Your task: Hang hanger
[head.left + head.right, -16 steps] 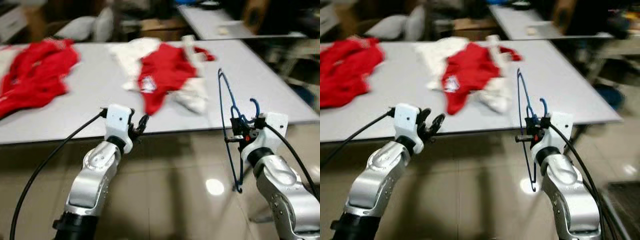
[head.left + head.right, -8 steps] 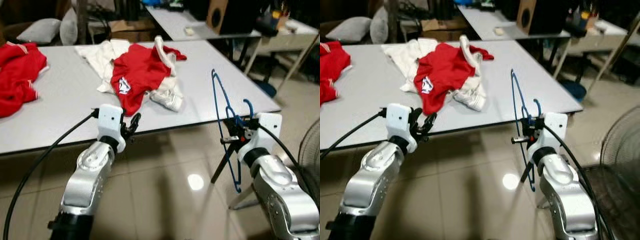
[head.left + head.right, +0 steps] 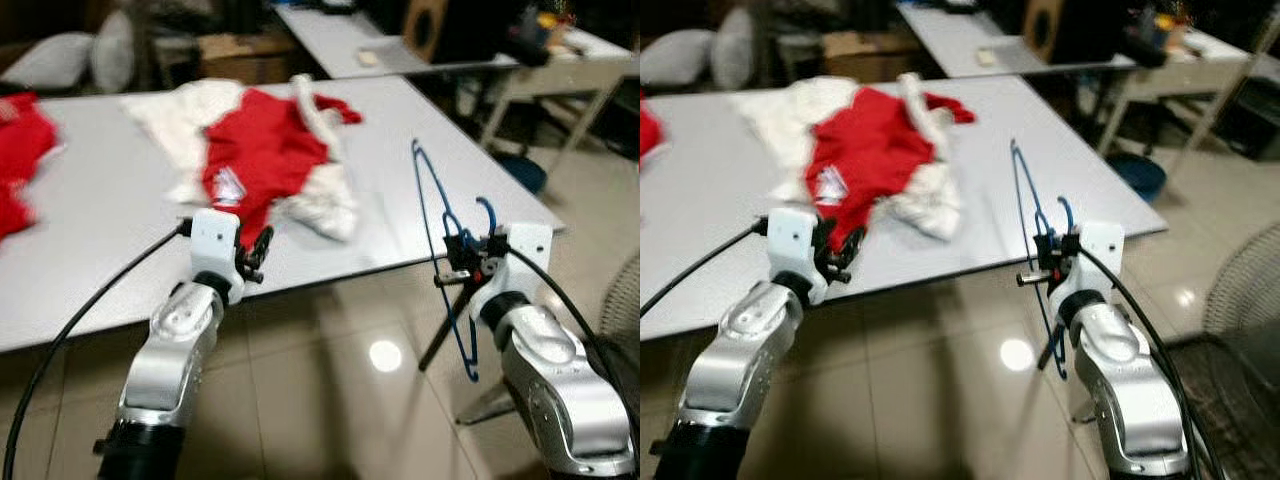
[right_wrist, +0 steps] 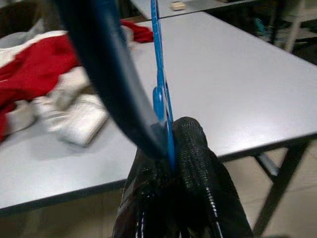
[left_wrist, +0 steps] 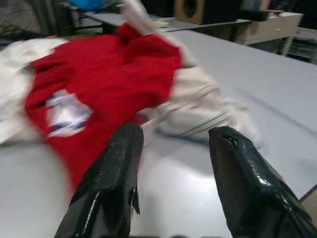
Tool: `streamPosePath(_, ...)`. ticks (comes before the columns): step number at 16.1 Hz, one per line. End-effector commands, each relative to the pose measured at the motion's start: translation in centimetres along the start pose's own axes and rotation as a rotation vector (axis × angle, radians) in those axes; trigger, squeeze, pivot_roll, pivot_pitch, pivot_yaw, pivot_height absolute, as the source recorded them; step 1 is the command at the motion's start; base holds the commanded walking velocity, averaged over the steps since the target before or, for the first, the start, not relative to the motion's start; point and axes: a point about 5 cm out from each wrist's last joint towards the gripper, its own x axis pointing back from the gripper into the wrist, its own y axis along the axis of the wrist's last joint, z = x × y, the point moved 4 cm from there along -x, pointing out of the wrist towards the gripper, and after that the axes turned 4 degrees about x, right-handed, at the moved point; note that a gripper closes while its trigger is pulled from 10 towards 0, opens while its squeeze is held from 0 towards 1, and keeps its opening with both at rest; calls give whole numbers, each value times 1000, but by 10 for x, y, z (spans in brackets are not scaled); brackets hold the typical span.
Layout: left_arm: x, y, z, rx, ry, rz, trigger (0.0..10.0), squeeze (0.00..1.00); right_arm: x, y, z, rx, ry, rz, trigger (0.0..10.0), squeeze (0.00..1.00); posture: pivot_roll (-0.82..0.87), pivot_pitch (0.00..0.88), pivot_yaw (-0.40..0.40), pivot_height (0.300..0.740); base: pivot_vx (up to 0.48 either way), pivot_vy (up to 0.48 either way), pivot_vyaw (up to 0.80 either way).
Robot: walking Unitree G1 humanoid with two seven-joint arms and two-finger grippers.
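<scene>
Hanger (image 3: 441,236) upright, long axis vertical, clenched in right hand (image 3: 462,262); left hand (image 3: 256,252) spread, empty.

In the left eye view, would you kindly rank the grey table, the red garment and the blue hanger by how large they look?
1. grey table
2. red garment
3. blue hanger, though being nearer the camera enlarges it.

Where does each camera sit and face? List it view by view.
Left and right eye views: on the head, looking down at both silver arms and the grey table.
Left wrist view: along the open left gripper at the red and white clothes pile.
Right wrist view: along the right gripper shut on the blue wire hanger.
All views share the table.
</scene>
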Motion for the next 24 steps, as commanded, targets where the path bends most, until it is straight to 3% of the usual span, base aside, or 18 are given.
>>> streamPosePath(1,-4,0,-9,-3,-28,-2,10000,0,2,2,-10,21,-34,-12,10000,0,-86,0,-20,740,341,0,0)
streamPosePath(6,-4,-5,-6,12,0,2,10000,0,6,8,-28,64,-32,-35,10000,0,-107,0,-8,740,197,0,0)
streamPosePath(7,-4,-5,-8,32,-8,-7,10000,216,8,8,-32,69,-35,-33,10000,0,-114,0,-3,740,0,0,0)
streamPosePath(8,-5,-1,-11,44,-31,-34,10000,1000,9,8,-35,98,-23,-26,10000,0,-125,0,4,740,0,0,0)
streamPosePath(13,-11,-11,17,-31,100,25,10000,1000,15,3,-42,123,-13,-4,10000,0,-117,0,17,740,0,0,0)
streamPosePath(14,-11,-16,15,-18,68,44,10000,1000,17,1,-41,119,-7,-3,10000,0,-110,0,24,740,0,0,0)
streamPosePath(15,-12,-18,12,-14,45,55,10000,925,17,0,-41,118,-7,-1,10000,0,-110,0,26,740,0,0,0)
streamPosePath(16,-13,-22,8,-16,6,79,10000,102,16,-2,-40,116,-7,1,10000,0,-109,0,32,740,0,0,0)
streamPosePath(17,-15,-24,13,-50,15,90,10000,0,15,-2,-33,115,6,-1,10000,0,-103,0,33,740,0,0,0)
streamPosePath(19,-16,-26,35,-86,130,116,10000,0,14,-9,-25,107,32,13,10000,0,-98,0,51,740,0,0,0)
streamPosePath(20,-12,-31,48,-84,190,154,10000,0,17,-15,-14,134,83,33,10000,0,-91,0,55,740,0,0,0)
streamPosePath(21,-13,-31,48,-90,192,155,10000,0,18,-14,-13,135,96,28,10000,0,-91,0,55,740,0,0,0)
streamPosePath(23,-11,-34,62,-143,244,179,10000,0,18,-20,1,140,139,33,10000,0,-74,0,50,740,0,0,0)
streamPosePath(24,-11,-38,63,-145,234,197,6863,0,18,-19,7,132,163,28,10000,0,-68,0,46,740,0,0,0)
